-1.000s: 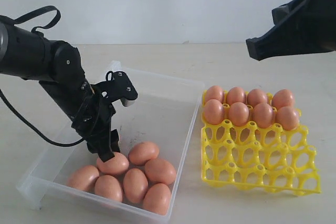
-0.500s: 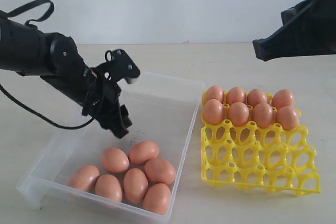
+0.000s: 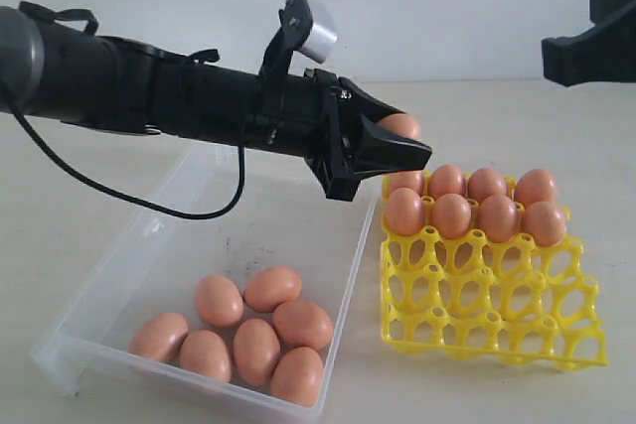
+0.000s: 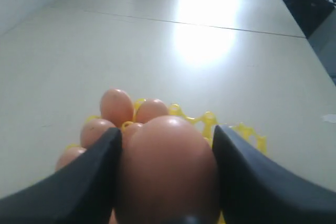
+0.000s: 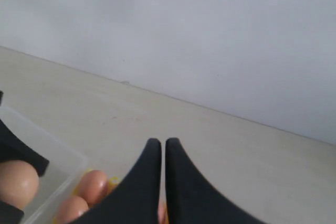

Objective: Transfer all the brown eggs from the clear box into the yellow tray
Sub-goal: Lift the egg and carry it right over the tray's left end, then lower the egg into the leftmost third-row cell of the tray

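My left gripper (image 3: 397,141) is shut on a brown egg (image 3: 402,125) and holds it in the air above the clear box's far right corner, just behind the yellow tray (image 3: 492,330). In the left wrist view the egg (image 4: 167,171) fills the space between both fingers, with the tray (image 4: 210,121) beyond it. Several brown eggs (image 3: 452,213) fill the tray's two back rows. Several more eggs (image 3: 256,350) lie at the near end of the clear box (image 3: 298,206). My right gripper (image 3: 556,52) hangs shut and empty high at the far right; the right wrist view shows its fingers (image 5: 160,142) pressed together.
The tray's two front rows of cups (image 3: 497,295) hold nothing. The box and tray stand side by side on a pale tabletop (image 3: 497,111). A white wall (image 3: 447,7) rises behind. A black cable (image 3: 119,196) loops under the left arm.
The left arm rose out of the clear box and swung right toward the tray, and the egg between its fingers has come into view. The right gripper drew back toward the right edge.
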Controlling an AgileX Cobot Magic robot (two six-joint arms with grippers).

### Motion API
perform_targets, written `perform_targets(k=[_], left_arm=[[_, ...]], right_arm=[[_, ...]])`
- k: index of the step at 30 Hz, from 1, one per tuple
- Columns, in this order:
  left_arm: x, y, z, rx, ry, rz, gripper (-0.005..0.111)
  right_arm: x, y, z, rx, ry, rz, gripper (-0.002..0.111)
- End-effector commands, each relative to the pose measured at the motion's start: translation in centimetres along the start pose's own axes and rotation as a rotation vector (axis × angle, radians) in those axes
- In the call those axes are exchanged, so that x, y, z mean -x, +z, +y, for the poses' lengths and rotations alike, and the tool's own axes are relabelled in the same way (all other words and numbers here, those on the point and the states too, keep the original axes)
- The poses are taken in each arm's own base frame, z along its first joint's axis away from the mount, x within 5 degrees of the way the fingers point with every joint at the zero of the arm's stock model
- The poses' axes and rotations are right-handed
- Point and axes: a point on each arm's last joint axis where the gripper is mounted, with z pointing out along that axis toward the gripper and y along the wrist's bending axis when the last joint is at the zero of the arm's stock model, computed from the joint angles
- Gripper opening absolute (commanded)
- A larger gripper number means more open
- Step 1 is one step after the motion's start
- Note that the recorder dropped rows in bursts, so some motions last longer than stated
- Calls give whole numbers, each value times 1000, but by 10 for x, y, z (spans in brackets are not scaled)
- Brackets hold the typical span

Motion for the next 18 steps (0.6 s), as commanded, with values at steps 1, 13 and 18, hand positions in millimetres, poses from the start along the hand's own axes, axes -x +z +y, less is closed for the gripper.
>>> perform_targets(k=[1,13,18], left_arm=[[-23,18,10,-40,-45,1,4],[-64,51,23,-233,-120,-75,4],[-73,54,25,-245,-139,-71,4]], right_arm=[[5,-14,-6,22,30,-55,0],[5,-14,-5,29,20,-60,0],[5,-14,-5,33,13,-62,0]])
